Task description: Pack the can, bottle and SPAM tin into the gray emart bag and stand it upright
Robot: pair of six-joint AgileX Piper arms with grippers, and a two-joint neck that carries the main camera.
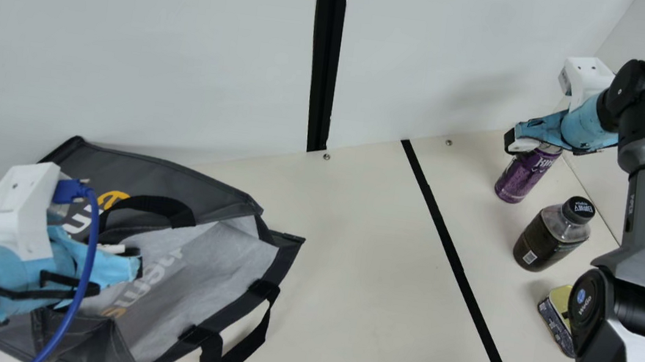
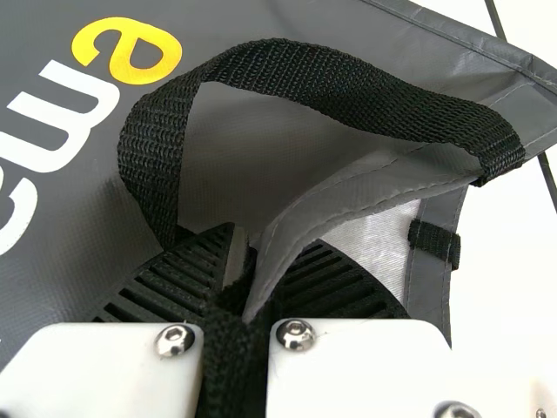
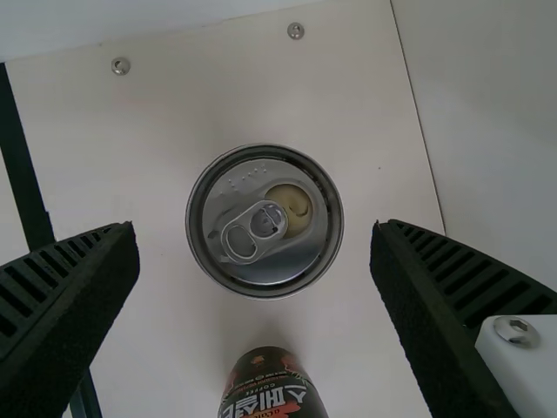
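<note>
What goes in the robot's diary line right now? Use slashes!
left jaws: shut on gray bag / right jaws: open at purple can / bottle, SPAM tin: on table, outside bag

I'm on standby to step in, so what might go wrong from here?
The right gripper is open around the top of the purple can; an uneven close might tip it, perhaps into the nearby bottle.

The gray bag lies slumped, with the left gripper pinching its fabric edge. That edge could slip free, or the soft mouth might sag and catch items going in.
</note>
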